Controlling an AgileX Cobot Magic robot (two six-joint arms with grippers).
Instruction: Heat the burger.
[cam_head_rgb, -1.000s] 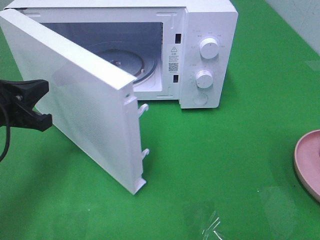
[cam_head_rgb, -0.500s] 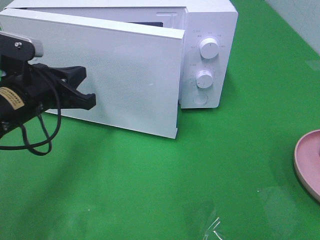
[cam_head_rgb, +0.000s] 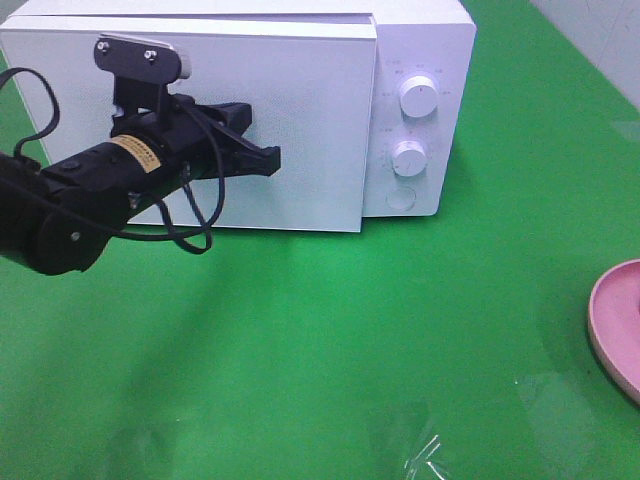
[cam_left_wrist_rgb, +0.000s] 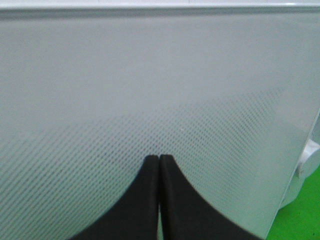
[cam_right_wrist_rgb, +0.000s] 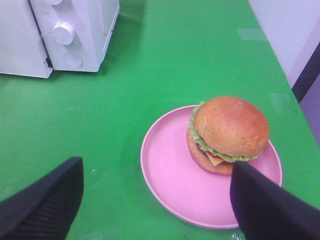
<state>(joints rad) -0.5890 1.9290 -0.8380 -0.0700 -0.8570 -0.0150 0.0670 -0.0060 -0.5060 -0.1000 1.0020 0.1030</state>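
While the microwave (cam_head_rgb: 300, 110) is sitting at the back of the green bench (cam_head_rgb: 330, 340) with its door (cam_head_rgb: 310, 130) nearly shut but still slightly ajar, the left hand (cam_head_rgb: 268, 160) is reaching across the door from the microwave's left side. Its two black fingers (cam_left_wrist_rgb: 145, 200) are pressed together with nothing between them, and their tips are lying right at the door's dotted white panel; whether they are actually touching it is hard to tell. Two white knobs (cam_head_rgb: 417, 97) and a round button are showing on the control panel at the microwave's right end.

Well off to the right of the microwave, a pink plate (cam_right_wrist_rgb: 210, 167) is resting on the bench, and the burger (cam_right_wrist_rgb: 227, 132) is sitting on it, off-centre towards the plate's far side. The right hand (cam_right_wrist_rgb: 155, 200) is hanging above the plate with its fingers spread wide apart, gripping nothing, one fingertip overlapping the burger's edge in the wrist view.
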